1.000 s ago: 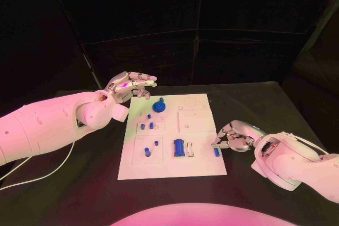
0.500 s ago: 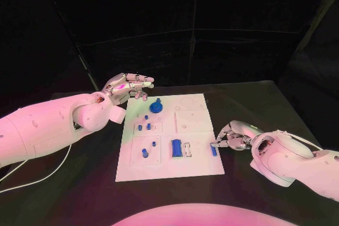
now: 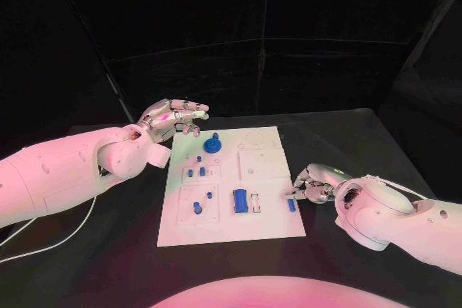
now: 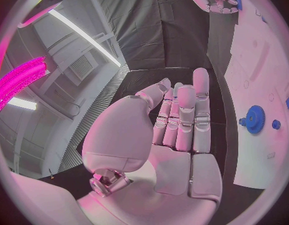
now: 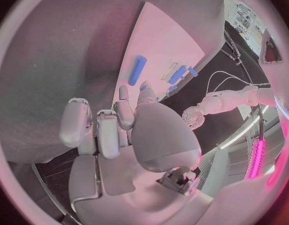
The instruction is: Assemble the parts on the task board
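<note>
Small blue part at task board's right edge, pinched by right hand, could slip or jam if tilted; left hand empty, fingers loosely apart, at far-left corner.

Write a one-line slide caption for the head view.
Right hand hovers above a small blue part at the task board edge; open left hand hovers by its far corner.

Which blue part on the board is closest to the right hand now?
The small blue piece at the task board's right edge, right by the right hand's fingertips. The other blue parts lie further left.
</note>
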